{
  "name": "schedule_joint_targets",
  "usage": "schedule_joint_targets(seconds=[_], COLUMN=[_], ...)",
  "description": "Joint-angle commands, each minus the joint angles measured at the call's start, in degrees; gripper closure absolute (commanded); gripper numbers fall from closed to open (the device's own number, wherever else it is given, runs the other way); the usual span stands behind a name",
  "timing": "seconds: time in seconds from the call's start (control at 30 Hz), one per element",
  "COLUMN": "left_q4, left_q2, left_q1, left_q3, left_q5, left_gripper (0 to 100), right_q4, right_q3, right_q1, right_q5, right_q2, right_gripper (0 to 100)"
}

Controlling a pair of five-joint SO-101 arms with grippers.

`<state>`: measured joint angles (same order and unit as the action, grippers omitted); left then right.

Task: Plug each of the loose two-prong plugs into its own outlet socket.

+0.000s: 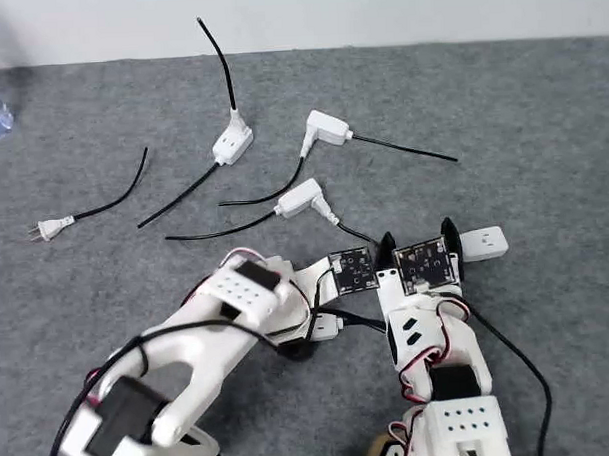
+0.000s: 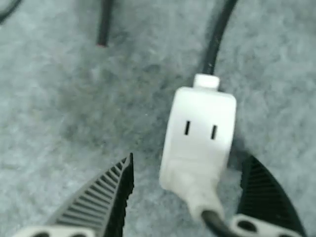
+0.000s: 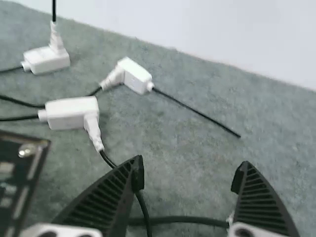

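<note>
- L gripper (image 2: 188, 168) is sitting spread, white outlet socket (image 2: 200, 123) lying btwn its fingers on grey mat (image 2: 59, 98).
- R gripper (image 3: 191, 168) is hanging spread over black cable (image 3: 177, 220).
- Loose two-prong plug (image 1: 46, 230) is lying well apart from both arms.

Robotics lab bench: grey felt tabletop (image 1: 540, 100), plain white wall (image 1: 377, 15).
</note>
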<state>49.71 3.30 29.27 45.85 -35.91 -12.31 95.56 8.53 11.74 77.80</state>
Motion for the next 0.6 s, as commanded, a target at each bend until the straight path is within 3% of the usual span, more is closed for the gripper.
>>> schedule_joint_targets(seconds=[0.0, 0.1, 0.27, 0.57], left_q4=[7.03, 10.20, 10.99, 10.46], left_q2=[-6.86, -10.73, -12.22, -11.78], left_q1=[1.14, 1.23, 1.58, -0.88], left_q3=[-9.98, -14.02, -15.34, -15.96], left_q5=[-2.29, -3.78, -4.22, -4.04], left_gripper=[68, 75, 98, 99], right_q4=[2.77, 3.30, 3.30, 3.30], right_q3=[-3.08, -3.08, -2.99, -2.99], right_q1=[-0.04, -0.04, -0.04, -0.04], right_q5=[0.79, 0.88, 0.88, 0.97], right_q2=[-2.15, -2.51, -2.42, -2.68], right_gripper=[72.5, 72.5, 72.5, 72.5])
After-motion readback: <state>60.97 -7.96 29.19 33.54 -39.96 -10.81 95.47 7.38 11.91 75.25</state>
